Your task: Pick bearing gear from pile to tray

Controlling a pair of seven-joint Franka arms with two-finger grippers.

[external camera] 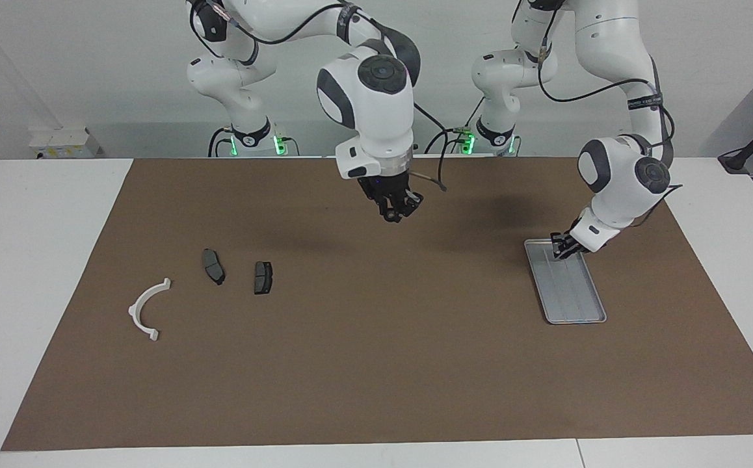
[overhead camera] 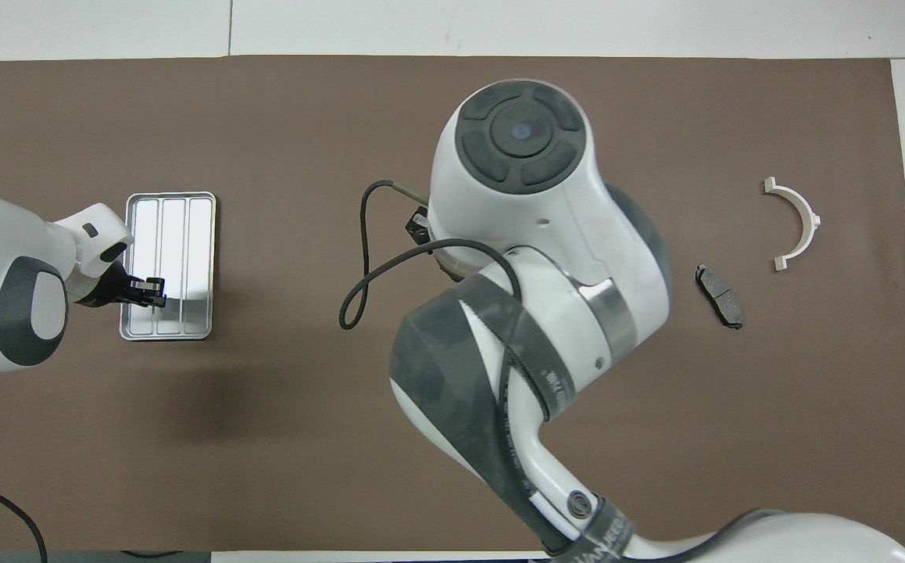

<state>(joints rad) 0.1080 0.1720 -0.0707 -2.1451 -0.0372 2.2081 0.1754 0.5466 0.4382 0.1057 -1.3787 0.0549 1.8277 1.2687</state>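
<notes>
Right gripper (external camera: 397, 209) hangs in the air above the bare middle of the brown mat (external camera: 376, 364), its fingers drawn close together; whether a small part sits between them cannot be told. Seen from the facing camera, it hangs at about two o'clock from the pile.

Left gripper (external camera: 564, 247) is down at the tray (external camera: 584, 305), at the end of the tray nearer the robots, its tips on or just above the tray floor. Its fingers look narrow in the overhead view, and nothing can be made out in them. The low, downward-pointing wrist suggests it is there either to steady the tray or to set something in it.

That silver tray lies toward the left arm's end of the table, long side running away from the robots, and no part can be made out on its ridged floor.

What remains of the pile lies well apart from the tray, toward the right arm's end: two dark brake-pad pieces, one (external camera: 213, 266) just beside the other (external camera: 263, 277), and a white half-ring bracket (external camera: 147, 309) at about eight o'clock from them in the facing view. No small round bearing gear can be picked out on the mat.

With the right gripper between pile and tray, the job appears to be mid-transfer, though the direction of travel is not evident. The spread-out parts leave room for fingers to come down around any one of them.
</notes>
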